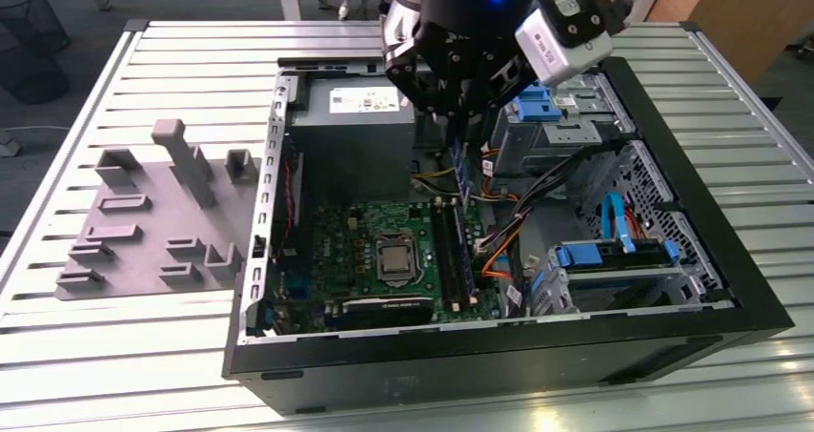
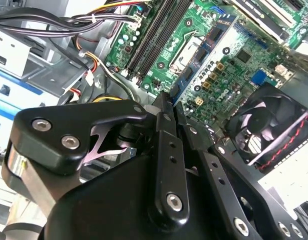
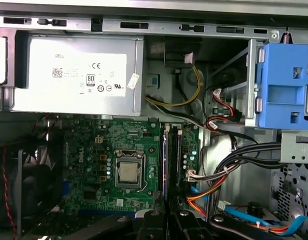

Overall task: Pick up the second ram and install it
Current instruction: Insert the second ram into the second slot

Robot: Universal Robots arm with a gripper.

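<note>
Item: ram (image 1: 463,165). Long thin blue board held on edge and upright in the gripper (image 1: 456,115), above the slots (image 1: 448,251) of the motherboard (image 1: 369,232) inside the open case (image 1: 712,260).

Grip: the fingers (image 2: 164,150) are drawn narrow and pinch the stick flat-to-flat near its upper end. A sliver of blue pokes out past the tips in the second wrist view.

Handling, my judgement: light, stiff along its length, brittle if twisted. The chip faces and contact edge are delicate. I would hold it by the flat sides near the top edge, as it is held here, and keep it square to the slot.

Hard to make out:
- the lower edge and its notch, seen only edge-on
- whether it touches a slot or hangs just above
- which slot is free
- the slot latches
- the cables (image 1: 509,232) just beside the slots, which crowd that side
</note>
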